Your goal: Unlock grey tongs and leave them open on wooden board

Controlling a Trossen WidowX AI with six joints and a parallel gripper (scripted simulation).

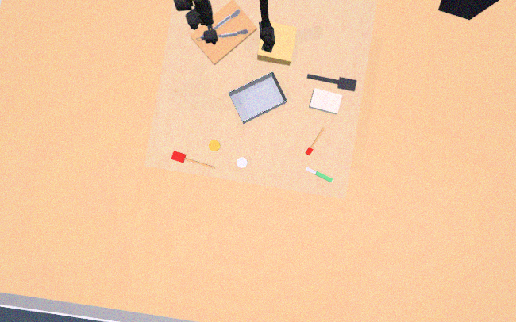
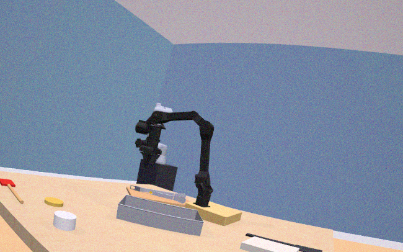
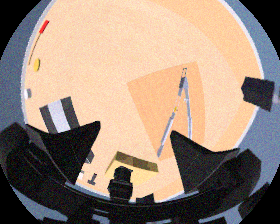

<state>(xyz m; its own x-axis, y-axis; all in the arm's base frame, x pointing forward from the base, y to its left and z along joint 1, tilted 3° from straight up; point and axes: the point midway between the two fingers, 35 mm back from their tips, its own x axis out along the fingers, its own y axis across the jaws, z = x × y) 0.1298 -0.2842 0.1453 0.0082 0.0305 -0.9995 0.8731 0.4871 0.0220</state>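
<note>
The grey tongs (image 1: pixel 232 34) (image 2: pixel 162 194) (image 3: pixel 166 132) lie on the wooden board (image 1: pixel 217 54) (image 2: pixel 147 197) (image 3: pixel 146 100). Their two arms are spread in a V, with the hinge end and its small loop near one corner of the board. My gripper (image 2: pixel 149 164) (image 3: pixel 136 129) is open and empty, and stands above the board, clear of the tongs. In the top view the arm covers part of the tongs near the hinge. The roasting tin (image 1: pixel 252 84) (image 2: pixel 159 219) (image 3: pixel 67 106) stands beside the board with nothing across it.
My arm's base stands on a yellow block (image 1: pixel 284 41) (image 2: pixel 226 216) near the board. Beyond the tin are a black spatula (image 1: pixel 346 83), a white block (image 1: pixel 325 101), a yellow disc (image 1: pixel 214 145), a white cylinder (image 1: pixel 241 162) (image 2: pixel 64 220) and a red-headed tool (image 1: pixel 178 156) (image 2: pixel 6 182).
</note>
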